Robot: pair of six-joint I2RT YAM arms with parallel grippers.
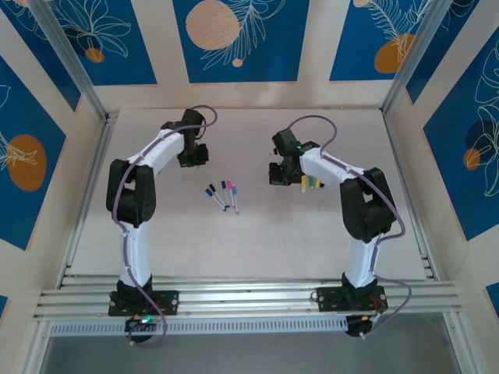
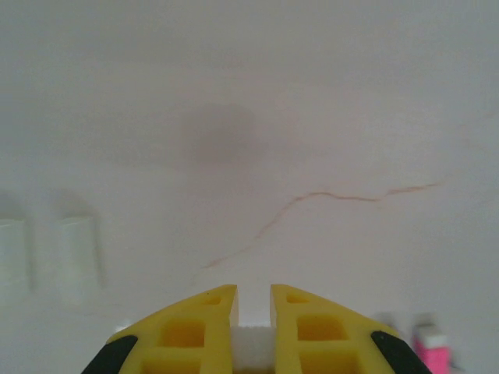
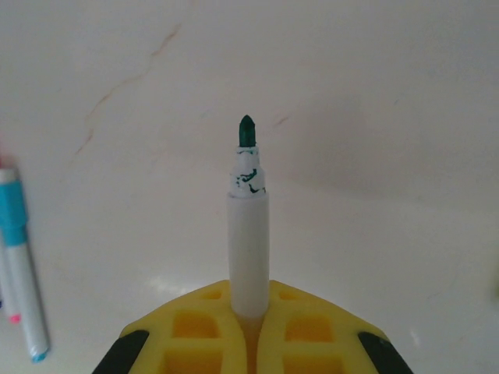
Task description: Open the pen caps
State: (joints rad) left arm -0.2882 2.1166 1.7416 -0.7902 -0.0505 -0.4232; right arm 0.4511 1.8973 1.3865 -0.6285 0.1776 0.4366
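- The right gripper [image 3: 251, 312] is closed on a thin white plastic pen with a green tip [image 3: 249, 234]. The tip is bare, so this pen's cap is off.
- The left gripper [image 2: 251, 294] has its yellow fingers close together, with a small white bit between them. I cannot tell what that bit is.
- Small white pens [image 1: 223, 195] lie side by side near the middle of the table, between the two arms.
- Their coloured plastic caps [image 1: 229, 185] look like they are on, so I think most of the job is left.
- Longer yellow and green pens [image 1: 310, 183] lie just beside the right arm. I cannot tell if they have caps on.
- The pale flat table [image 1: 257, 241] has a thin brown crack line [image 2: 312, 199]. Silver metal rails [image 1: 249, 300] run along its near edge.
- Blue wall panels [image 1: 234, 39] with orange circles and white leaves stand around the table.
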